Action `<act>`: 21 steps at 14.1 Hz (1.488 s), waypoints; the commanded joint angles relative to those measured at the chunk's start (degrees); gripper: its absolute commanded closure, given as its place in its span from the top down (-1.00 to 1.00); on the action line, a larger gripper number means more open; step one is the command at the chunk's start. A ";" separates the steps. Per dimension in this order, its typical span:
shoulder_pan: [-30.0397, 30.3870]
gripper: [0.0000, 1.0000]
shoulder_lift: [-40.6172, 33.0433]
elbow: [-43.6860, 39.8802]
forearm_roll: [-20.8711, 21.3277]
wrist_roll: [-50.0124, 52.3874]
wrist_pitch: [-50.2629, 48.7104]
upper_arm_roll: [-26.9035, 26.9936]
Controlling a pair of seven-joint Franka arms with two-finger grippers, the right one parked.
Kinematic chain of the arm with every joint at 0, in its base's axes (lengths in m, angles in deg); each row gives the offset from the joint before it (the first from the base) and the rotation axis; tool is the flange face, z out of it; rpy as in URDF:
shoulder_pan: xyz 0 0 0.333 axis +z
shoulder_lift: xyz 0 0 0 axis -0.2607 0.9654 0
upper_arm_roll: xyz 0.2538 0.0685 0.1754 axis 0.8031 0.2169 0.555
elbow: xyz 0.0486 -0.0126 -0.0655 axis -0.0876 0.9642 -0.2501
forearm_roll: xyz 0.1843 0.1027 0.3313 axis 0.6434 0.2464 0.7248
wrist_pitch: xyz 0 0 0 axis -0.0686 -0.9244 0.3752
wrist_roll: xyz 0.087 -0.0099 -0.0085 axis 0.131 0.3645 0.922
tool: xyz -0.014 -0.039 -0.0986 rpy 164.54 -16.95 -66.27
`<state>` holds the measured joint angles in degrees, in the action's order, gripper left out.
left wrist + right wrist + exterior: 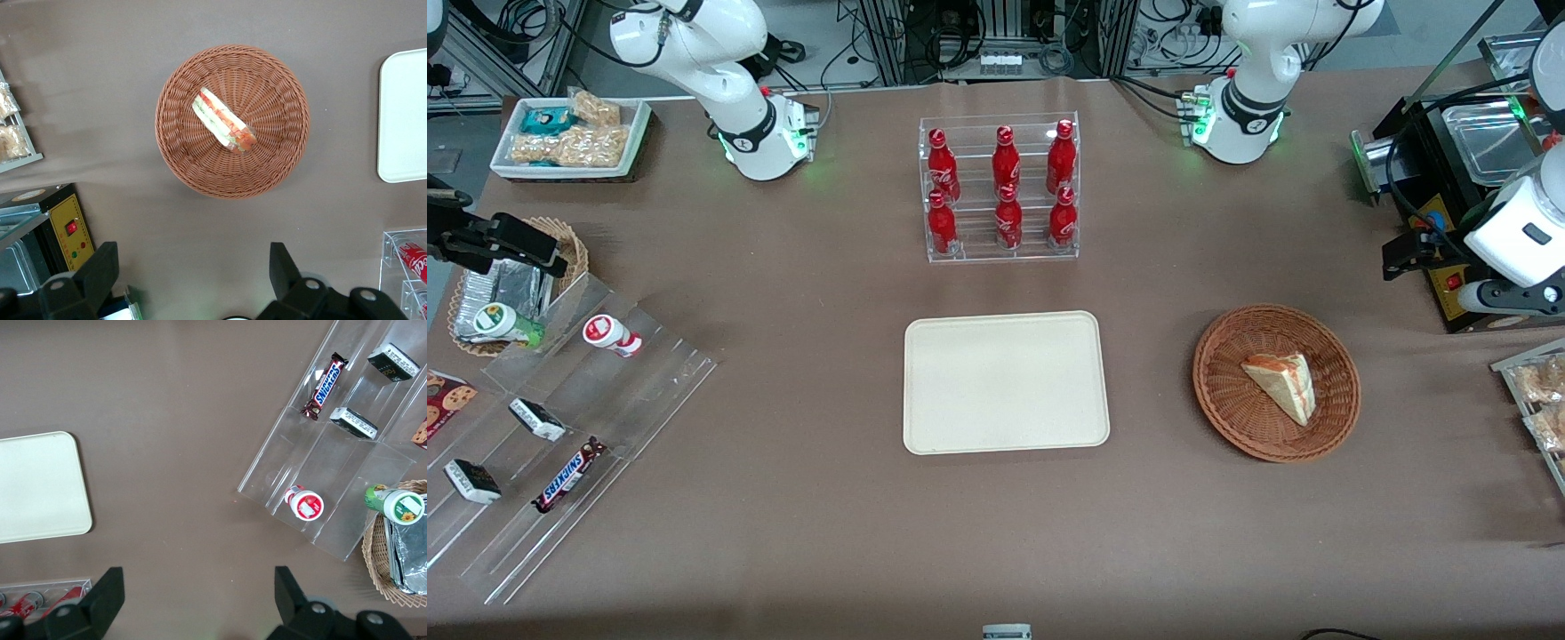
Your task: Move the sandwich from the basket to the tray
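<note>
Wicker basket (232, 121) holds the sandwich (223, 121), long axis diagonal, well below the gripper (193, 280), whose fingers gape wide, empty

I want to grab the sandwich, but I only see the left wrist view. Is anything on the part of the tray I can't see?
Observer: No. In the front view the whole tray is bare.
Child: What are those red things near it?
Observer: Six red bottles in a clear rack, farther from the front camera than the tray.
Child: Is my pincer over the sandwich?
Observer: No. The pincer is open and hangs beside the basket, farther from the front camera than the sandwich.
</note>
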<state>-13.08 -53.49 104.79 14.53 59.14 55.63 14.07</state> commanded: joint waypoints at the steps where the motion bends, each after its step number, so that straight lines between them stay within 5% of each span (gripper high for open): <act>1: 0.26 1.00 -0.78 0.29 -0.01 0.61 -0.17 -0.26; 13: 0.26 1.00 -0.43 0.46 -0.19 0.52 -0.26 -0.35; 21: 0.17 1.00 6.15 6.77 -1.33 0.70 3.94 -0.35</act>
<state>-13.10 -48.89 109.42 13.83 59.15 57.06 14.03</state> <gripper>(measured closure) 0.000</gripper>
